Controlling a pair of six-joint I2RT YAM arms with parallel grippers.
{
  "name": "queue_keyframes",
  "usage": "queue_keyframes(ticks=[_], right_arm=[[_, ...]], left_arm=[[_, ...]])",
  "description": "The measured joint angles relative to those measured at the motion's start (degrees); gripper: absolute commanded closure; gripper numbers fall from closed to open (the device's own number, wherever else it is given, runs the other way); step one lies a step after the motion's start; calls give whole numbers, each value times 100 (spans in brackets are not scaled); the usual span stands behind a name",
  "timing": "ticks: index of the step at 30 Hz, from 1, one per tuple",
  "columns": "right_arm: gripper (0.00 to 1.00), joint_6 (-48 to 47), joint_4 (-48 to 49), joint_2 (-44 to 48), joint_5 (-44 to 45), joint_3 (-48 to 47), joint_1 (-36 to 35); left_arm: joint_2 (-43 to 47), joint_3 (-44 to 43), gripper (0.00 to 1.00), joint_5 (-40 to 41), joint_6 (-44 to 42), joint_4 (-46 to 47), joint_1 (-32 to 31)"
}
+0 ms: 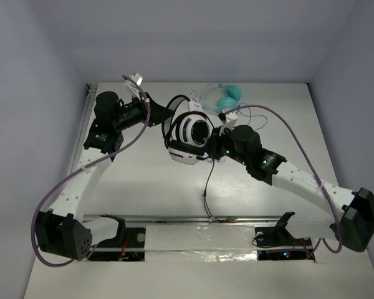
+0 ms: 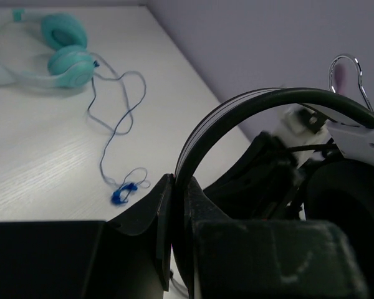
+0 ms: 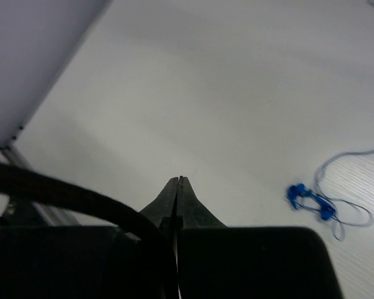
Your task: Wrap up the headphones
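Toward 12 o'clock above the tabletop (image 1: 143, 193): the headphones (image 1: 190, 134) hang between my two hands, well back from the near edge.
Left hand (image 2: 176, 184): clamped on the headphones' black headband (image 2: 268, 99), which passes between my fingers; the earcups lie at about 4 o'clock from it in the top view.
Right hand (image 3: 176, 184): fingers pressed together, tip against tip, with the headphones just beside it at 9 o'clock. Whether it is nipping something thin or not, the wrist view is too dark to say.
Cable (image 1: 208, 184): its long axis runs from 12 to 6, trailing loose toward the near edge; my right hand is the nearer one.
Next move, as I judge it: the right hand gathers the cable while the left steadies the band.
Teal headphones (image 1: 227, 96): at 1 o'clock, apart, not my concern.
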State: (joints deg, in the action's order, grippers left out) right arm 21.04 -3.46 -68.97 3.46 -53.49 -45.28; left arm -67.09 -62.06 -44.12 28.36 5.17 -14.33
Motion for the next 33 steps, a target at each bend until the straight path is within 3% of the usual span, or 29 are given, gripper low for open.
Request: queue_keyframes(ticks=[3, 5, 13, 23, 33], right_arm=[[90, 284, 782, -4, -527, 361, 11], [79, 476, 1381, -4, -852, 695, 22], [65, 1043, 3053, -787, -1606, 1327, 26], [50, 1515, 4048, -1252, -1790, 1954, -7], [45, 1609, 4518, -2243, -1832, 1985, -55]], left_arm=[[-72, -229, 100, -46, 426, 389, 55], [-116, -411, 100, 15, 669, 595, 59], [-350, -1102, 100, 251, 1432, 1130, 70], [-481, -1694, 100, 962, 1661, 1073, 105], [-549, -1694, 100, 1097, 1893, 1045, 107]])
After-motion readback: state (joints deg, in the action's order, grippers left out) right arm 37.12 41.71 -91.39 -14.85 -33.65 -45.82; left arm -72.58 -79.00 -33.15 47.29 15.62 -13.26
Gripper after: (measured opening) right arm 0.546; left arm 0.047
